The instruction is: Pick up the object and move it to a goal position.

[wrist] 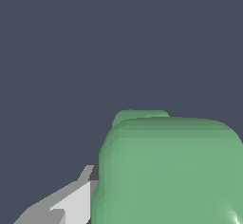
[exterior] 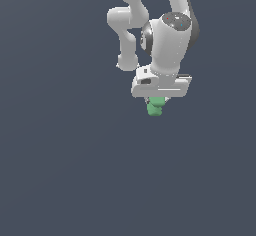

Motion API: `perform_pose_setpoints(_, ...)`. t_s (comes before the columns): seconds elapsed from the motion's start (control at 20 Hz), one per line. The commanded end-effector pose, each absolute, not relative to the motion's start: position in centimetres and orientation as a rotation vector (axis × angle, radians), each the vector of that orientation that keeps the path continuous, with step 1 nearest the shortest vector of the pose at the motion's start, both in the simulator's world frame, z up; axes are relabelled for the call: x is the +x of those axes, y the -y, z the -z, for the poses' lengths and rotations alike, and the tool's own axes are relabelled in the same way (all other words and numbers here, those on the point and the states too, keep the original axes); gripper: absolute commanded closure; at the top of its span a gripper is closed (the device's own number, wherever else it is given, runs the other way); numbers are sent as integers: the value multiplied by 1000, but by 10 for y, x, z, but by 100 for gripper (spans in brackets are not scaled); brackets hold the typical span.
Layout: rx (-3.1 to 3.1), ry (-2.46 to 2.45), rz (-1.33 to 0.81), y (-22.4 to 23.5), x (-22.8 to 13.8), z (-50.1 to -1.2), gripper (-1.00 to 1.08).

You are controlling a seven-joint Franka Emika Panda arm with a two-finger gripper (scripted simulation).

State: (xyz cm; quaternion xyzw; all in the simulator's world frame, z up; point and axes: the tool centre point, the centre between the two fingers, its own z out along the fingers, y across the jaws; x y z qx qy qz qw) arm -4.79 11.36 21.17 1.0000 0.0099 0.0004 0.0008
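My gripper [exterior: 156, 101] points straight down in the exterior view, hanging from the white arm [exterior: 167, 40] that comes in from the top of that view. The green block [exterior: 155, 107] sits directly under the gripper's wide white body, tucked up against its underside, with only its lower rounded lumps showing below. It is clearly narrower than the gripper body above it.

In the wrist view the green block [wrist: 168, 171] fills much of the picture, very close to the camera, with a smaller rounded segment stepping out beyond the larger one. One grey-white finger [wrist: 71, 201] lies right against the block's side, touching it. The opposite finger is hidden behind the block, so I see contact on one side only; my gripper looks pinched onto the block.

Around it there is only the flat dark blue-grey counter [exterior: 60, 170]. I cannot tell whether the block rests on the counter or hangs above it.
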Motion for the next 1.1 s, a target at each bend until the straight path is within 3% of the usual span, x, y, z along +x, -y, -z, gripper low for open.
perform_pose_setpoints(0.0, 3139, -31, 0, -130, -51, -239, 108)
perform_pose_setpoints(0.5, 3140, -31, 0, -184, -57, -322, 108)
perform_pose_setpoints(1.05, 3141, -31, 0, -204, -57, -352, 108)
